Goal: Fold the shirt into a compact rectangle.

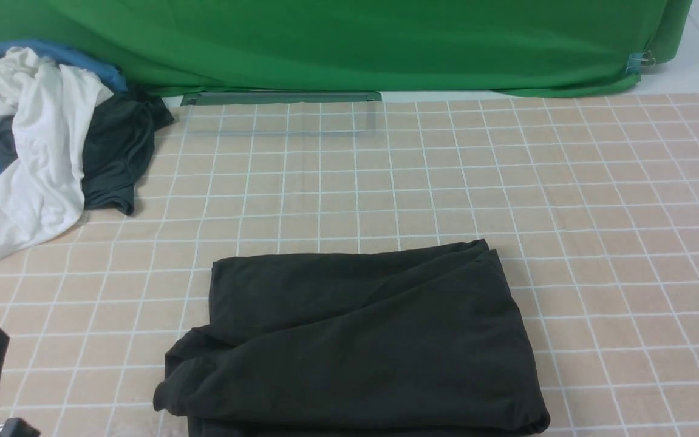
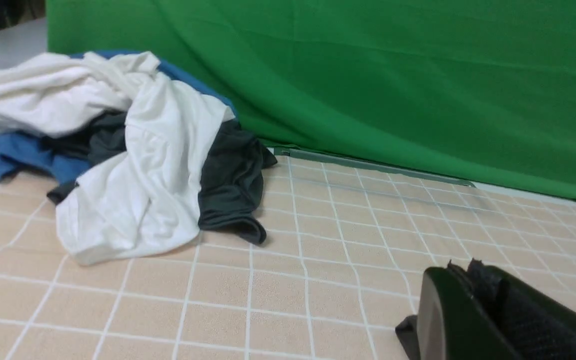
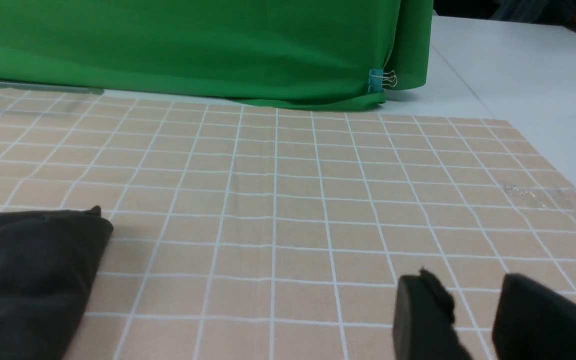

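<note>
The large black cotton shirt (image 1: pixel 355 340) is seen folded into a rough rectangle; little seems left. The right tool (image 3: pixel 473 315) is parted, empty; the left tool is shut on nothing.

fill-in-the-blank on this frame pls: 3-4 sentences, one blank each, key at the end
1. The shirt lying folded on the checked cloth is ____ in colour.
2. The backdrop behind the table is ____.
3. In the clothes pile, the garment draped on top is ____.
4. In the right wrist view, the right gripper has its fingers apart and holds ____.

Missing words: black; green; white; nothing
</note>
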### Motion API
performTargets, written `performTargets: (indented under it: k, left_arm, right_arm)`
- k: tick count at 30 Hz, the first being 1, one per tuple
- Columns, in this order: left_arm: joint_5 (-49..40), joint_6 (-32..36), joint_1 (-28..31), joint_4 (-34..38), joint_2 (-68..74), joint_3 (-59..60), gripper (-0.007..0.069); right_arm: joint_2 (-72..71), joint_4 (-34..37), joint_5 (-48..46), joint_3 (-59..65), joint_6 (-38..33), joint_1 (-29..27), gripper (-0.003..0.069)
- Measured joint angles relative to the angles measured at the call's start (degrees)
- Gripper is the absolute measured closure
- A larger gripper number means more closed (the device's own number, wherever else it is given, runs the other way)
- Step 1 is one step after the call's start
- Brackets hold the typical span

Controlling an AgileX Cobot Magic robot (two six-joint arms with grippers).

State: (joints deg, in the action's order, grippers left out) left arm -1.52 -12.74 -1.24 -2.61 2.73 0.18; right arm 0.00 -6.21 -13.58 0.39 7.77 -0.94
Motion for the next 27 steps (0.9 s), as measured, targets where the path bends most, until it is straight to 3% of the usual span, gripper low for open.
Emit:
performTargets:
  k: [9,27]
  left_arm:
    - [-12.5,-4.0,0.4,1.3,-2.8,0.1,0.0607]
    - [-13.1,-2.2,-1.6,1.4,-2.8,0.1,0.0607]
  right_arm:
    - [0.0,0.0,0.0,0.0,0.0,0.0,0.0417]
    - [0.0,0.0,0.0,0.0,0.0,0.0,0.0417]
